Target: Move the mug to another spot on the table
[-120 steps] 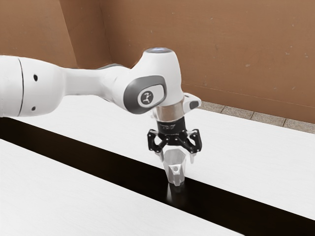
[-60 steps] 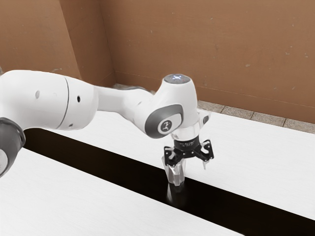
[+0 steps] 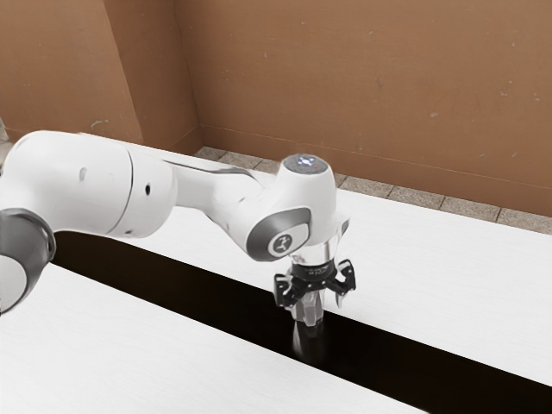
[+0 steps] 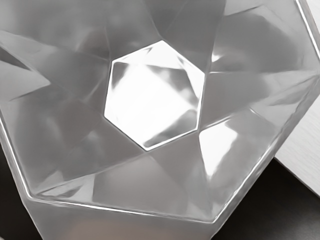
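Two fingers (image 3: 283, 295) spread, upright clear mug (image 3: 309, 319) between them, on dark strip (image 3: 397, 362)

Arm (image 3: 86, 185): glossy white rounded shells, small dark screw holes (image 3: 148, 185); grey joint cap (image 3: 278, 237) bearing a white mark; blue-lit disc (image 3: 302, 161) on top; silver collar (image 3: 315, 254); black gripper (image 3: 313, 297) with jointed links

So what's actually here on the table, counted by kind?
mug: 1
robot arm: 1
gripper: 1
table: 1
Total: 4
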Action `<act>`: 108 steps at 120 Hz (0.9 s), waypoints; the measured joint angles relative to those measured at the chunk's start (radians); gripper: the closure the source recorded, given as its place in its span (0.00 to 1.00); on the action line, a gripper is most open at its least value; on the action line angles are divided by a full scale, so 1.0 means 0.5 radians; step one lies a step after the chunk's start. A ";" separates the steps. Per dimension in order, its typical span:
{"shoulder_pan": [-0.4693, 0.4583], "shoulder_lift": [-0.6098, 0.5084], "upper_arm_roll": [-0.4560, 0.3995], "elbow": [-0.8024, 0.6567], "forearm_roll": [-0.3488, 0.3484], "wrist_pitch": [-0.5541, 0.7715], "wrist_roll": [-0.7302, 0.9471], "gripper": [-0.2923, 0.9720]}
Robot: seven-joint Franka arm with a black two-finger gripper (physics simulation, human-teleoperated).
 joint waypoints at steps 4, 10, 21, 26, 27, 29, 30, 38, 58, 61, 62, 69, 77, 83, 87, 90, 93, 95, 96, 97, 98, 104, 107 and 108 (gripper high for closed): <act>0.001 0.010 0.000 -0.014 0.001 0.018 -0.013 0.26; 0.002 0.019 0.000 -0.054 0.003 0.053 -0.032 0.27; 0.003 0.024 0.000 -0.076 0.022 0.100 -0.062 0.28; 0.003 0.023 0.000 -0.079 0.037 0.115 -0.073 0.29; 0.003 0.022 0.000 -0.080 0.040 0.117 -0.075 0.30; 0.003 0.022 0.000 -0.081 0.044 0.122 -0.078 0.30; 0.003 0.022 0.000 -0.082 0.046 0.124 -0.079 0.30; 0.003 0.022 0.000 -0.085 0.059 0.137 -0.089 0.33; 0.003 0.016 0.014 -0.110 0.071 0.152 -0.101 0.41; 0.003 0.012 0.015 -0.113 0.072 0.153 -0.101 0.42; 0.003 0.011 0.015 -0.114 0.072 0.154 -0.101 0.42; 0.005 0.006 0.016 -0.123 0.074 0.157 -0.099 0.44; 0.005 0.003 0.017 -0.130 0.075 0.159 -0.097 0.47; 0.004 0.001 0.024 -0.134 0.075 0.160 -0.095 0.49; 0.004 0.000 0.027 -0.135 0.075 0.161 -0.094 0.50; 0.003 0.001 0.029 -0.134 0.075 0.161 -0.093 0.51; 0.003 0.001 0.029 -0.135 0.075 0.162 -0.091 0.52; 0.003 0.001 0.030 -0.135 0.076 0.162 -0.091 0.53; 0.003 0.001 0.030 -0.135 0.076 0.163 -0.090 0.54; 0.003 0.001 0.030 -0.135 0.076 0.163 -0.090 0.54; 0.003 0.001 0.030 -0.135 0.076 0.163 -0.090 0.55; 0.003 0.000 0.031 -0.135 0.076 0.164 -0.088 0.57; 0.003 -0.001 0.031 -0.135 0.076 0.164 -0.087 0.58; 0.003 -0.001 0.031 -0.135 0.076 0.164 -0.086 0.58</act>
